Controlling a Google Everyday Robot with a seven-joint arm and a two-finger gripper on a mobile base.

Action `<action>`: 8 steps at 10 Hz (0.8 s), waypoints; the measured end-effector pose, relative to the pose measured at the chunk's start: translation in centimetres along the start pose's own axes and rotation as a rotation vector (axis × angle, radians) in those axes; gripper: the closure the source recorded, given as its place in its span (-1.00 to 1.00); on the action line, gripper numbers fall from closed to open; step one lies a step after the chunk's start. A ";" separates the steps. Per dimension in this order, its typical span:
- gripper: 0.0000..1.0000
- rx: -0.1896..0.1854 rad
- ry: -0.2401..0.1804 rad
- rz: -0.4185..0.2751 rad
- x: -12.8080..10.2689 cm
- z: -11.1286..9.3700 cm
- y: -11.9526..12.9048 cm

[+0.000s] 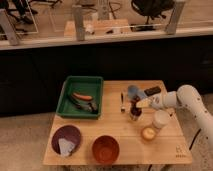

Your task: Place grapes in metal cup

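Grapes (134, 105) let go in metal cup (134, 116), carrot (82, 96) in green tray (66, 105)

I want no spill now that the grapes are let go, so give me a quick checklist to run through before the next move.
1. Tool over the metal cup: ok, it sits just above it.
2. Grapes out of the tool's grip: ok, dark bunch rests in the cup.
3. Grapes already inside the cup: ok.
4. Cup upright on the table: ok.
5. White container close on the cup's right: not ok, mind it when pulling back.
6. Green tray away from the arm: ok.
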 end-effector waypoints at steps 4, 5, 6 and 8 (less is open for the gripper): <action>-0.60 0.020 0.005 -0.004 0.3 -0.2 -0.4; -0.60 0.027 0.006 -0.005 0.4 -0.2 -0.5; -0.60 0.035 0.005 -0.003 0.3 -0.4 -0.7; -0.60 0.045 0.026 0.002 0.7 -1.0 -1.0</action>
